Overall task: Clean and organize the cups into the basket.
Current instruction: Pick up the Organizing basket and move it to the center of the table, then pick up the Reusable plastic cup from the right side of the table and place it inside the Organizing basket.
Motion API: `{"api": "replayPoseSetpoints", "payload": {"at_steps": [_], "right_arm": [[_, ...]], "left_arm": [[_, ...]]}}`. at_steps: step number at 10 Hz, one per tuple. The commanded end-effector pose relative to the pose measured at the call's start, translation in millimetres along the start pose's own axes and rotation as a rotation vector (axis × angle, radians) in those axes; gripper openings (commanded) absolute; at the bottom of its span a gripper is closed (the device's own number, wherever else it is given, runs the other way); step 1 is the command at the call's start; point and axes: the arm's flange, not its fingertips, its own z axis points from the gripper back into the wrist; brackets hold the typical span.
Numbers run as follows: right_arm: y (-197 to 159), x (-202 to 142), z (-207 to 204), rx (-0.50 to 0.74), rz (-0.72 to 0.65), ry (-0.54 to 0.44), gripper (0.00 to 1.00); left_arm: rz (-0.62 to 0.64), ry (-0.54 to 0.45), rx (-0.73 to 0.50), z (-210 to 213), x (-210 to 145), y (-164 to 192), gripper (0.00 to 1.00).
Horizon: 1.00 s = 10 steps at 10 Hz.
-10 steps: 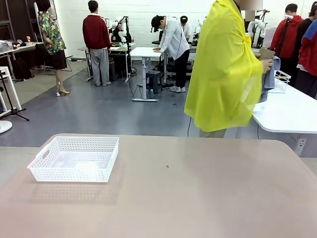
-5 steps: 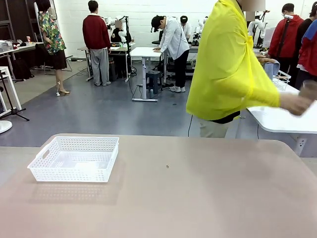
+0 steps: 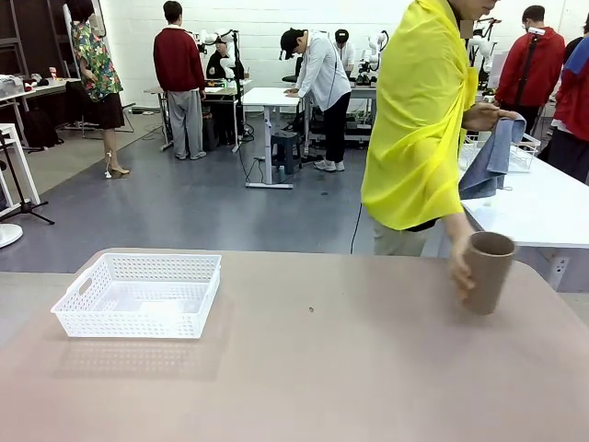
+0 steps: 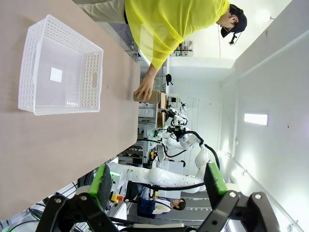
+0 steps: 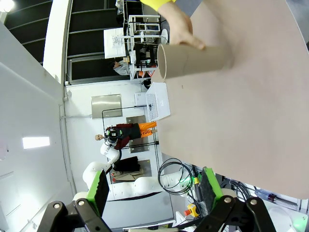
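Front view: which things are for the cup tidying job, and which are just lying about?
For the job:
tall tan-brown matte cup; shallow white lattice plastic basket; blue-grey cloth, probably for wiping.

Just lying about:
white thin-barred wire rack; white side table behind.

Front view: bright, even overhead light, with the desk (image 3: 350, 368) matte and evenly lit. Soft, faint shadow at the near side of the basket (image 3: 138, 295). Person's hand (image 3: 458, 269) on the cup (image 3: 488, 270) slightly smeared; background sharp. Wrist views: wide-angle, straight lines bowing toward the edges. A light panel (image 4: 256, 118) is blown out white — the fingers (image 4: 100, 186) at the bottom edge are darker and slightly soft.
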Motion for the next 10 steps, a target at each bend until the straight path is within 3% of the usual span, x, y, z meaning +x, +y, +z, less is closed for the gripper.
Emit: {"api": "replayPoseSetpoints", "payload": {"at_steps": [1, 10], "right_arm": [[-1.3, -1.9, 0.0, -0.003, -0.009, 0.007, 1.00], [-1.3, -1.9, 0.0, -0.003, -0.009, 0.007, 1.00]], "left_arm": [[0.011, -0.010, 0.008, -1.6, -5.2, -2.4, 1.00], [0.011, -0.010, 0.008, -1.6, -5.2, -2.4, 1.00]]}}
